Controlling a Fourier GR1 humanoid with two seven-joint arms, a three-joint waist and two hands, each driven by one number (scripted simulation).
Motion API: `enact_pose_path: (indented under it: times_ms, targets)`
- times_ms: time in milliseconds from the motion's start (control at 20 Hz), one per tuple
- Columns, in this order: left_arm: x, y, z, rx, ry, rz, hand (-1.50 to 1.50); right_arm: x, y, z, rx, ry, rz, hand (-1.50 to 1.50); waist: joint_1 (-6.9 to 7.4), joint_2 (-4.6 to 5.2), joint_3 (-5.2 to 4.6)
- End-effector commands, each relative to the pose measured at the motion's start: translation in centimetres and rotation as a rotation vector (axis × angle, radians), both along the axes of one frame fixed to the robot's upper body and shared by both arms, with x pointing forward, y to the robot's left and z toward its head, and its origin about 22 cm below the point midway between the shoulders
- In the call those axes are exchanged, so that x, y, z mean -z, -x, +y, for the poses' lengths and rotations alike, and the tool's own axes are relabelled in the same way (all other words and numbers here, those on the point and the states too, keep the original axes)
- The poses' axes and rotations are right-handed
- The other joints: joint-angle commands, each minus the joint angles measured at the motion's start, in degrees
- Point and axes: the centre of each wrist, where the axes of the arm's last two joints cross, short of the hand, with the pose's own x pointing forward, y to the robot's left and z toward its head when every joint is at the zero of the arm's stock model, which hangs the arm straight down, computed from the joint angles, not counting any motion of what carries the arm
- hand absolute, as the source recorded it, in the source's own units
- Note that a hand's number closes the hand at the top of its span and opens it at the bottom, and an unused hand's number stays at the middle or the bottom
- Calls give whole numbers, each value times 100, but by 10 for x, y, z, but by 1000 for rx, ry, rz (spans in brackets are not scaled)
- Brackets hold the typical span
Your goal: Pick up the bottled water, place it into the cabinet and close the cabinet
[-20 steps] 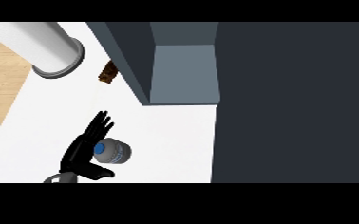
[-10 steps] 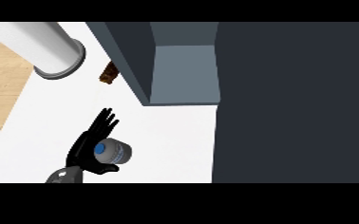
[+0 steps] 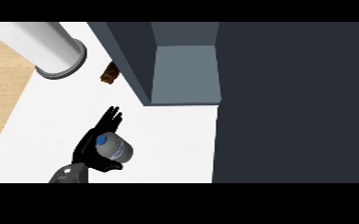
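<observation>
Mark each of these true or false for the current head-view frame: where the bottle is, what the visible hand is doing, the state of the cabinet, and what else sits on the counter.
1. The bottled water is already inside the cabinet. False: it is on the white counter, below and left of the cabinet opening.
2. The left hand is at the bottle, fingers straight along its left side and thumb below it. True.
3. The cabinet is closed. False: its interior shows, with the dark door swung out at the view's right.
4. A small brown object lies left of the cabinet. True.
5. The right hand rests beside the grey cylinder. False: no right hand is in view.
</observation>
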Motion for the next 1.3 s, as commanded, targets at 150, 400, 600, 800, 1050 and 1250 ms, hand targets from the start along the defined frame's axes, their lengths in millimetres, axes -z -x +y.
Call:
enact_pose_path:
  times_ms: [150, 400, 600, 800, 1050, 1250]
  targets:
    - [13, 7, -35, 115, 133, -20, -150, -3, 4, 4, -16, -5, -2, -150, -59, 49, -87]
    - [7, 3, -29, 185, 126, -39, 150, -2, -1, 16, 5, 15, 1, -150, -12, 37, -84]
    - [12, 11, -61, 158, 170, -43, 150, 1, 1, 1, 16, -16, -3, -150, 25, 21, -75]
    - [13, 8, -42, 66, 110, -81, 150, 3, 0, -1, -3, -13, 1, -150, -21, 44, -82]
    - [-1, 7, 17, -271, 136, -109, 150, -1, -8, 1, 18, 9, 17, -150, 51, 55, -85]
    - [-2, 14, 29, -321, 150, -116, 150, 8, 0, 0, -2, 1, 14, -150, 17, 32, -78]
